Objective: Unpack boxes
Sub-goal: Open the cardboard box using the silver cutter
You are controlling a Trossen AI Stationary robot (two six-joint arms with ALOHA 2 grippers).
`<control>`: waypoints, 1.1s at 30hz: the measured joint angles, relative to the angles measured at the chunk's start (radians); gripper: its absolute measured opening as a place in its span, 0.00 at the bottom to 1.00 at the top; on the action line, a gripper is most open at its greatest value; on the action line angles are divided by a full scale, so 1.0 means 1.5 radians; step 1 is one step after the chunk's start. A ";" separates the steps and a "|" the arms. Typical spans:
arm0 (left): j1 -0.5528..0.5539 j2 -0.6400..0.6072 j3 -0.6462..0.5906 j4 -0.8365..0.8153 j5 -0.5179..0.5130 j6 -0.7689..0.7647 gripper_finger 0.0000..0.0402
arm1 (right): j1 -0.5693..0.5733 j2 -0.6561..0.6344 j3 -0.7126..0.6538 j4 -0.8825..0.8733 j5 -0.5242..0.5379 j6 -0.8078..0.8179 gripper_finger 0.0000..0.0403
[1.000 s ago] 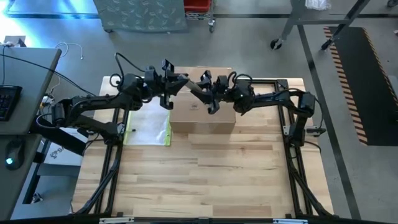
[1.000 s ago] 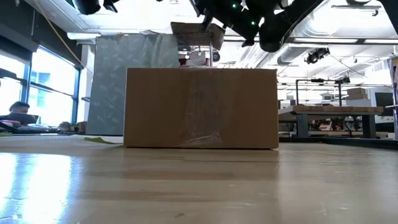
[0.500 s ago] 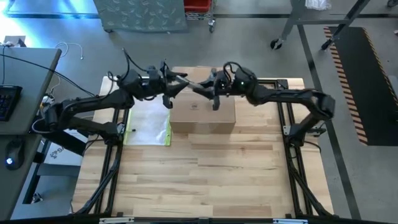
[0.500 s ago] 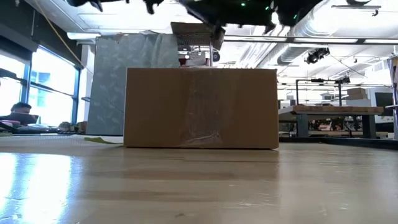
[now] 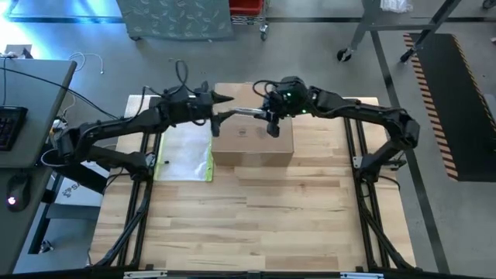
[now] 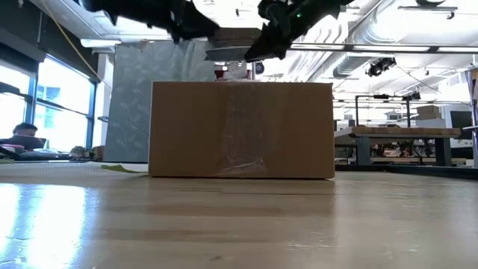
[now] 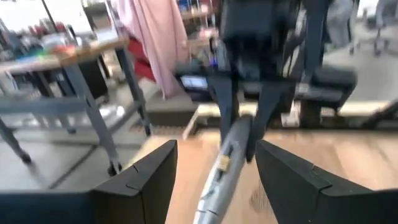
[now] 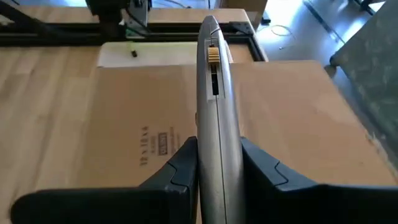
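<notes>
Knife: a slim silver utility knife (image 8: pixel 213 112) with a small yellow slider, held level above the box's top, clamped between the right gripper's fingers at one end, its other end reaching toward the left gripper.
Sleeve: a flat clear sleeve (image 5: pixel 184 155) with a yellow edge, lying on the table near its left edge, just beside the box's left side.
Left gripper: the left gripper (image 5: pixel 218 108) hovers above the box's back-left corner, its two dark fingers (image 7: pixel 140 180) spread wide on either side of the knife's free end, touching nothing that I can make out.
Box: the plain brown carton (image 5: pixel 252 139) sits on the wooden table (image 5: pixel 256 225) at the middle of the back edge, flaps down, small dark printed symbols on top; from table height its front face (image 6: pixel 241 128) shows a clear tape strip down the centre.
Right gripper: the right gripper (image 5: pixel 270 116) hangs above the box's top, near its back edge, fingers (image 8: pixel 180 167) closed tight on the knife's handle.
Room: a person sits at a desk far off beyond the table's left side (image 6: pixel 24 134).
</notes>
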 joint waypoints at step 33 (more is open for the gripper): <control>-0.009 0.096 0.050 -0.096 -0.006 0.082 0.34 | 0.000 0.035 0.028 -0.032 -0.029 -0.026 0.15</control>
